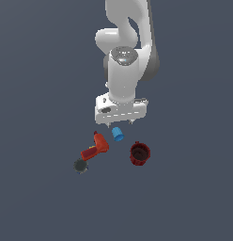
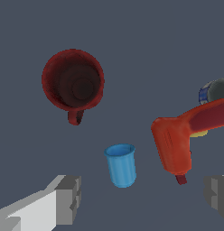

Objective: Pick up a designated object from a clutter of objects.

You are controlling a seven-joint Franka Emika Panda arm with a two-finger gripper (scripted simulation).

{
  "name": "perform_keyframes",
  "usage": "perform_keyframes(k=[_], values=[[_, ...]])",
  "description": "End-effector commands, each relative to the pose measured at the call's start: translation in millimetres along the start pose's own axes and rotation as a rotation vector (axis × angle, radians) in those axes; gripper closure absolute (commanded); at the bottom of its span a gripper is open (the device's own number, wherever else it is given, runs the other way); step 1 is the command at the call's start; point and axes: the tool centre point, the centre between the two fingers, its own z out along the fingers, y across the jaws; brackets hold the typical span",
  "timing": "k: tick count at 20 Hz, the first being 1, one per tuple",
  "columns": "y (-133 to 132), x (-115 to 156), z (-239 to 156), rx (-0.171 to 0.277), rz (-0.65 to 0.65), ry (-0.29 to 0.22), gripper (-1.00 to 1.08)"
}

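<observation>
Gripper [image 2: 141, 198] jaws spread wide, empty, above the blue cup [image 2: 121, 164], which lies on its side on the floor between the red drill toy [image 2: 177, 144] and dark red mug [image 2: 73, 83].

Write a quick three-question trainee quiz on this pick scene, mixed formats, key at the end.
1. True or false: the claw is shut on the blue cup.
2. Which item has a handle? A) dark red mug B) blue cup C) dark grey round piece
3. Fill in: in the exterior view, the orange-red drill lies between the blue cup and the ____.

Key:
1. False: its fingers stand spread, with the cup apart from them.
2. A
3. dark grey round piece
</observation>
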Motion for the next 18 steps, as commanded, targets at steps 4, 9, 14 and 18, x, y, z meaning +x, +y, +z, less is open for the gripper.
perform_keyframes(k=[4, 9, 14, 18], values=[[1, -18, 48, 0.006, -0.052, 0.002, -0.92], [0, -34, 77, 0.010, -0.086, 0.003, -0.92], [0, -45, 94, 0.012, -0.108, 0.003, -0.92], [-1, -49, 101, 0.013, -0.116, 0.004, -0.92]])
